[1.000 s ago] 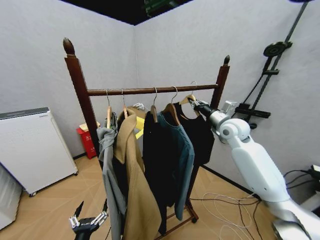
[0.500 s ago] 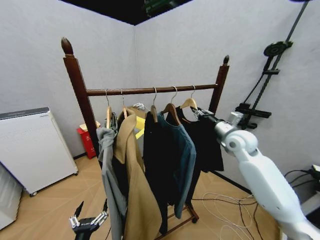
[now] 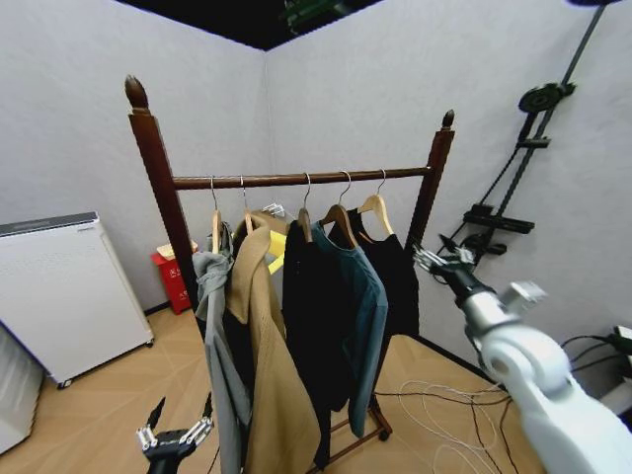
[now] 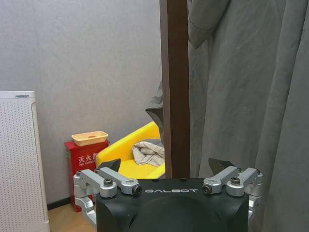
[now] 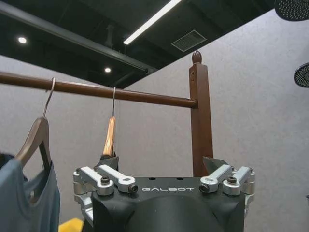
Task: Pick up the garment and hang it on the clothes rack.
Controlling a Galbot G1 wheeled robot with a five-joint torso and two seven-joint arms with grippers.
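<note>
The garment (image 3: pixel 393 272), a black top on a light wooden hanger (image 3: pixel 374 205), hangs on the bar of the clothes rack (image 3: pixel 296 179). It is the last thing on the bar, next to the rack's right post. In the head view it sits at about 9 o'clock from the right gripper (image 3: pixel 431 260). The two are near each other but do not touch.

The right gripper is up in the air. Its fingers (image 3: pixel 424 256) are spread apart and there is nothing between them. In the right wrist view the gripper (image 5: pixel 163 164) faces the bar and the post, with the wooden hanger (image 5: pixel 109 137) at about 11 o'clock from it.

A blue-teal jacket (image 3: pixel 355 306) hangs right beside the black top. A long black coat (image 3: pixel 311 326), a tan coat (image 3: pixel 262 346) and a grey coat (image 3: pixel 215 336) hang farther along the bar.

The left gripper (image 3: pixel 175 435) is held low, well above the floor, at about 7 o'clock in the head view. Its fingers are spread wide and hold nothing. In the left wrist view it (image 4: pixel 166 166) faces the rack's left post (image 4: pixel 175 87) and the grey coat (image 4: pixel 241 96)
</note>
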